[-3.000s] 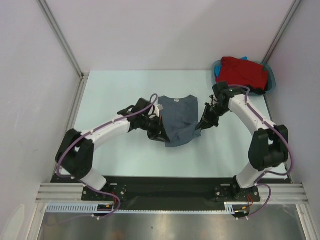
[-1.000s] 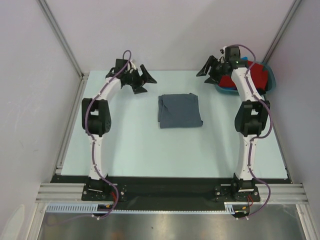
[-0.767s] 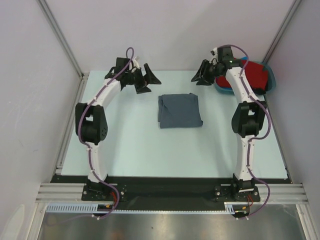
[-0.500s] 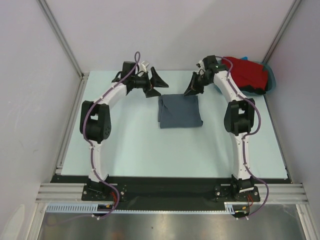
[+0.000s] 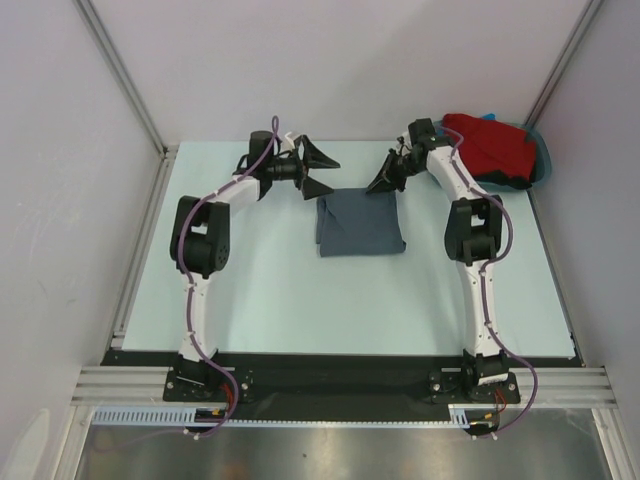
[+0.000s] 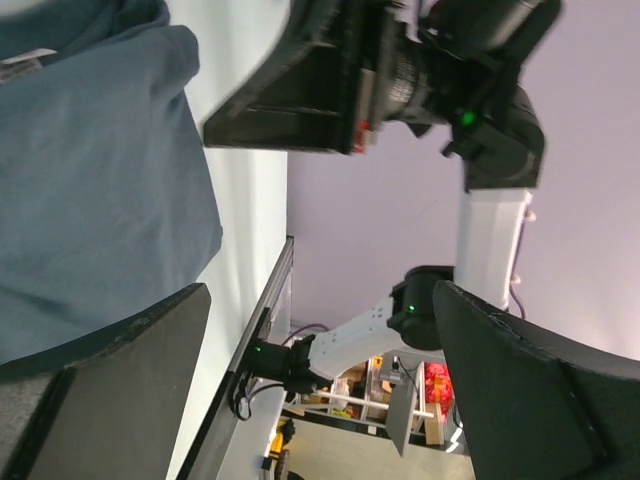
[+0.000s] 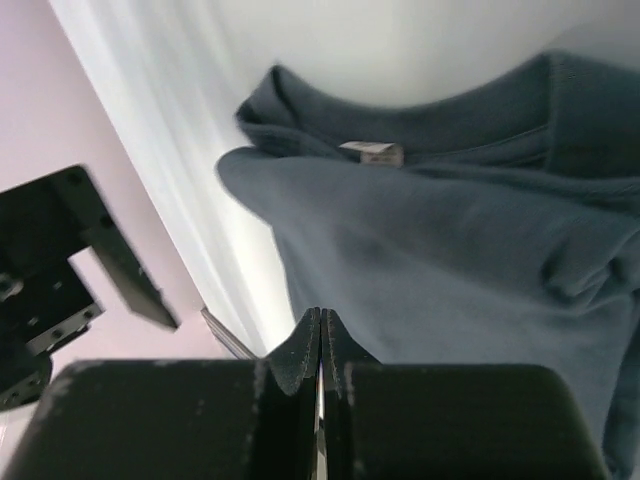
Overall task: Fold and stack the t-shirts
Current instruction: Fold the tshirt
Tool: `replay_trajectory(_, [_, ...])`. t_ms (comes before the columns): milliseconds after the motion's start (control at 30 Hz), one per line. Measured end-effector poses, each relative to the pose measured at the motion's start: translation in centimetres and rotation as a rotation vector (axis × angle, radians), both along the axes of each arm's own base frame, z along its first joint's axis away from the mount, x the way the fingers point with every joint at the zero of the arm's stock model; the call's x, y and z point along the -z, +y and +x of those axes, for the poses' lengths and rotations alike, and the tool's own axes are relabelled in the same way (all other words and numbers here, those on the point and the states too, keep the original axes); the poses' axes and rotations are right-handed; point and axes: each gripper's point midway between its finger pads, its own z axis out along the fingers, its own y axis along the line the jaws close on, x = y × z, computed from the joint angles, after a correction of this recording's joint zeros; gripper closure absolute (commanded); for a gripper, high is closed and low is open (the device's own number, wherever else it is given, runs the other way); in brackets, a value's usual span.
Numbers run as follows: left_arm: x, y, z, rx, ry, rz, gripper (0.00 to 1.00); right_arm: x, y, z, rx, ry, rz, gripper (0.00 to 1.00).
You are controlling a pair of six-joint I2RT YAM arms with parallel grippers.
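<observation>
Jaws differ by arm: the left jaws stand wide apart, while the right jaws are pressed together, tip against tip. Just on the near side of both pairs lies the folded slate-grey t-shirt (image 5: 358, 225), flat on the desk (image 5: 250, 290), its collar label (image 7: 372, 152) showing. The right jaws hang at its far right corner; whether they touch it cannot be told. The left jaws hover just beside its far left corner. Beyond the right jaws, away from the left jaws, the red t-shirt (image 5: 490, 145) is heaped in the teal tub (image 5: 541, 158) with some blue cloth (image 5: 488, 117).

Pale lilac walls (image 5: 330, 60), mint-green tabletop (image 5: 250, 290)
</observation>
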Motion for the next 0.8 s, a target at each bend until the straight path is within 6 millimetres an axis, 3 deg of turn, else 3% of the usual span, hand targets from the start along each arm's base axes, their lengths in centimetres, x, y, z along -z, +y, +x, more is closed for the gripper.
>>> replay_trajectory(167, [-0.7, -0.2, 0.0, 0.009, 0.002, -0.031, 0.0, 3.3, -0.8, 0.3, 0.022, 0.059, -0.019, 1.0])
replay_trajectory(300, [-0.1, -0.7, 0.0, 0.016, 0.018, -0.038, 0.0, 5.5, -2.0, 0.5, 0.041, 0.092, -0.054, 1.0])
replay_trajectory(500, [1.5, -1.5, -0.7, 0.04, 0.053, -0.012, 0.0, 6.8, -4.8, 1.3, 0.074, 0.062, -0.144, 1.0])
replay_trajectory(800, [2.5, -1.1, -1.0, 0.07, 0.042, 0.116, 0.0, 7.9, -5.5, 1.8, 0.054, 0.019, -0.214, 1.0])
